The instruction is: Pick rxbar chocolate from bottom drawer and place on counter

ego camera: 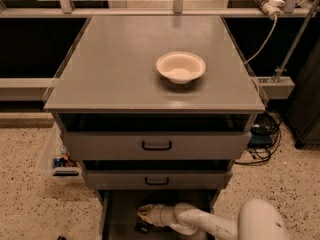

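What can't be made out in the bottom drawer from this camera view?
The bottom drawer: its front is cut off by the lower picture edge, and the arm covers part of its floor.
The gripper, low inside that drawer and left of centre: whether it holds anything is unclear.
The rxbar chocolate: a small dark shape just below the gripper may be it, but it is too small and dark to confirm.

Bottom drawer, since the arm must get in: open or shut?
Open. The bottom drawer is pulled out past the drawer fronts above, dark floor showing, gripper inside it.
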`<control>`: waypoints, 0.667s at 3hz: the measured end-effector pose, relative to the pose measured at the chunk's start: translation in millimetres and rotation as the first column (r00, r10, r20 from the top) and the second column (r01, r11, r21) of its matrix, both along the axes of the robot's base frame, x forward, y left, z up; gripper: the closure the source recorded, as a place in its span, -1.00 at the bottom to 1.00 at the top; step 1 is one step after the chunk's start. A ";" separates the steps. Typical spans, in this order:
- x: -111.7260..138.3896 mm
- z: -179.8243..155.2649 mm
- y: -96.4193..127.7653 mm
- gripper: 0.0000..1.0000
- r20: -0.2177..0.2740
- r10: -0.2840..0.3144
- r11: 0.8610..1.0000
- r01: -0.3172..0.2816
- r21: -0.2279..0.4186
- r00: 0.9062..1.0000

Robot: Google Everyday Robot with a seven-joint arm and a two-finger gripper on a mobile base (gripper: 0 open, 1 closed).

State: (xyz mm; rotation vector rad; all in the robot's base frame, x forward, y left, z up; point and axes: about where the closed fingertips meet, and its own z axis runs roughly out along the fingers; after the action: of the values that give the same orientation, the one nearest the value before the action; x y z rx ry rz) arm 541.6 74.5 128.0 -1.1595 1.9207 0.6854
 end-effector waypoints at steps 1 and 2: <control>-6.1 41.2 -69.5 1.00 -0.027 -0.056 0.990 0.059 0.125 0.998; -15.4 88.5 -144.5 1.00 -0.039 -0.081 0.974 0.087 0.207 0.996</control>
State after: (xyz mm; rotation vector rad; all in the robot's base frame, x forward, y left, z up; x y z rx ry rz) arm 526.2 -70.0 216.6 -0.9369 1.8611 0.8407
